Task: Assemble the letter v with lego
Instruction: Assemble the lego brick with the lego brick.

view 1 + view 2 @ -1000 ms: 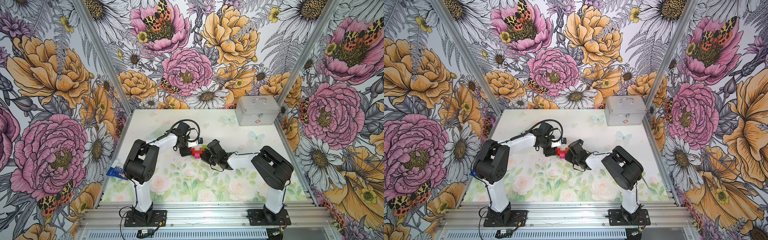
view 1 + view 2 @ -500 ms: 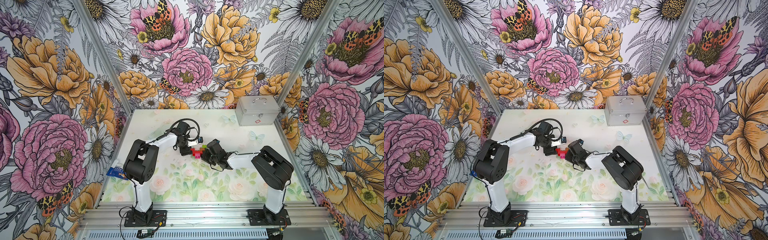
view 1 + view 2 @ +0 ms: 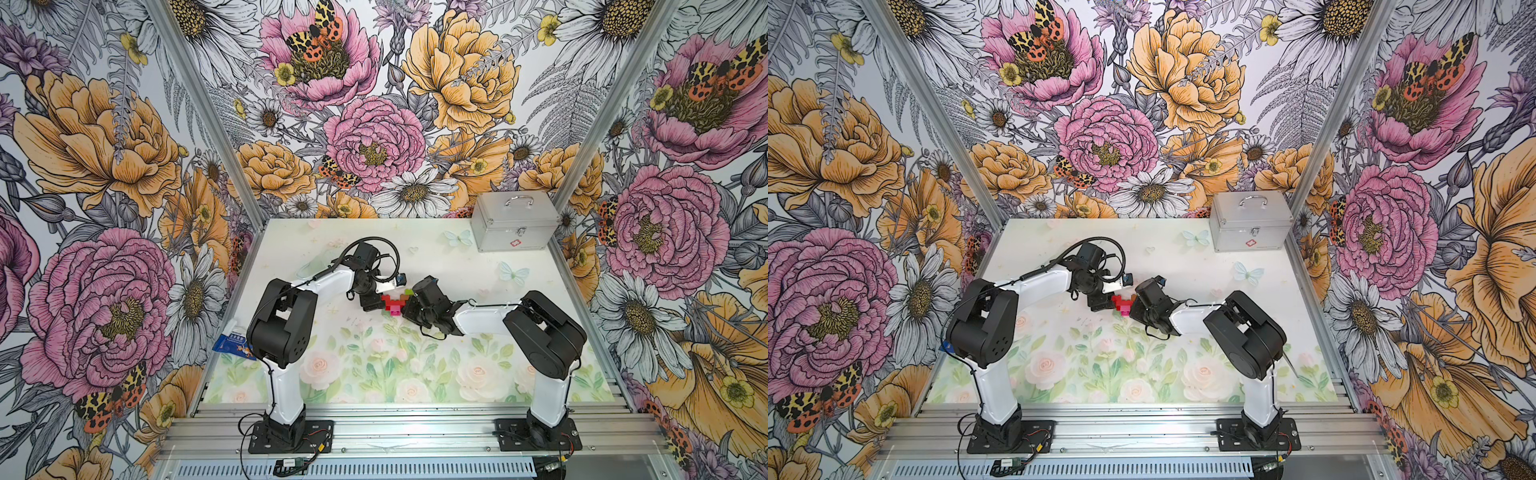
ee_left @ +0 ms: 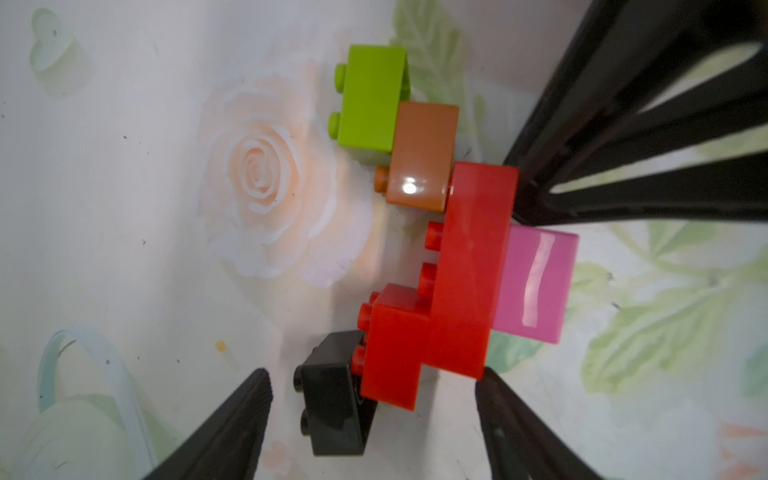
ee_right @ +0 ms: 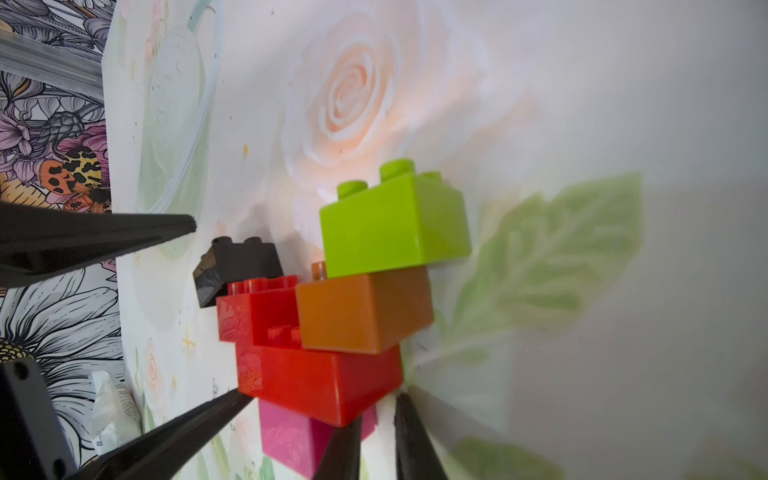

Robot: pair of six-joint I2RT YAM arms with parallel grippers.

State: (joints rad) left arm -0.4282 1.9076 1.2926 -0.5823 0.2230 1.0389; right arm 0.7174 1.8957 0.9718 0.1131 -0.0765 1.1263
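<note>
Your letter v (image 3: 393, 302) lies flat on the counter (image 3: 374, 365), near its middle. Your left tool (image 4: 374, 374) is spread wide, straddling the black brick (image 4: 332, 407), which sits tilted against the studs of the square red brick (image 4: 395, 353). Your right tool (image 5: 376, 411) is clenched, its tips touching the end of the long red brick (image 5: 316, 382), just beside the pink brick (image 5: 286, 436).

The lego (image 4: 469, 270) bricks looked like smooth, glossy plastic, glare streaking the pink brick (image 4: 534, 282) and the orange-brown brick (image 4: 419, 158). The worktop (image 4: 145, 208) was a smooth printed sheet with a dull sheen. The case (image 3: 513, 226) at the worktop's far right corner was matt silver metal
</note>
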